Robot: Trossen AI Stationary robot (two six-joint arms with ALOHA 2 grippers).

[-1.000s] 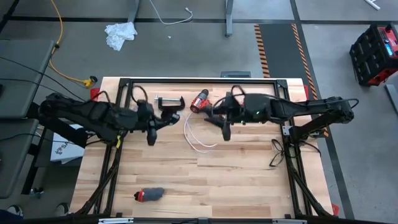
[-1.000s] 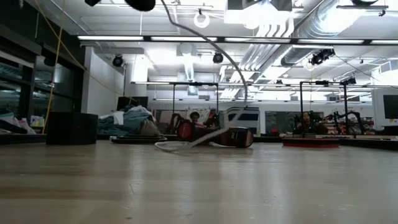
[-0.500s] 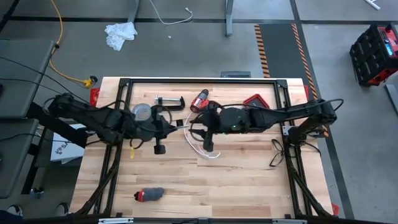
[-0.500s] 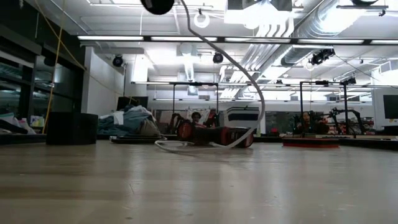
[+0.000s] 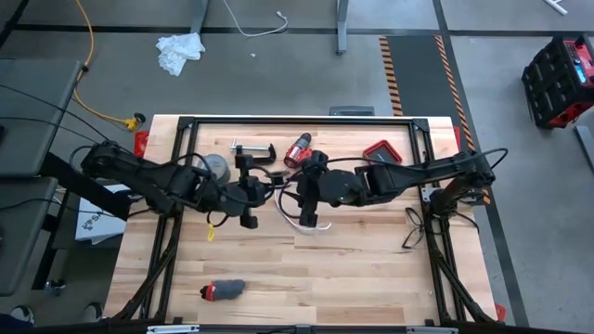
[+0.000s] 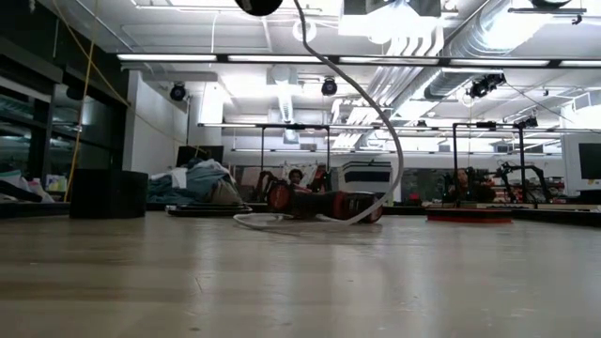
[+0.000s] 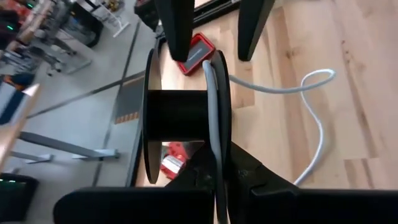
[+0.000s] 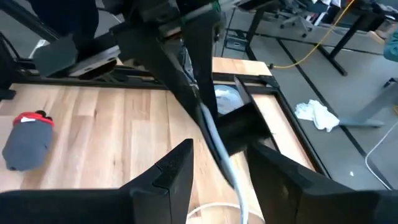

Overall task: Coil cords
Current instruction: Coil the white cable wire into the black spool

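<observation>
Since 1 s ago, both arms have been brought together at frame centre, high view. Left gripper (image 5: 249,197) is clamped on the black spool (image 7: 183,115); white cable (image 5: 299,215) is fed between right gripper (image 8: 214,163) fingers, which are open. Winding is judged underway; slack loop remains centre table.

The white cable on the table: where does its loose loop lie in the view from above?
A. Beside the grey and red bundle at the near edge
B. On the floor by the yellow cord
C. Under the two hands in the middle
C: the white cable curls on the wood just below the right hand, near the left hand.
</observation>
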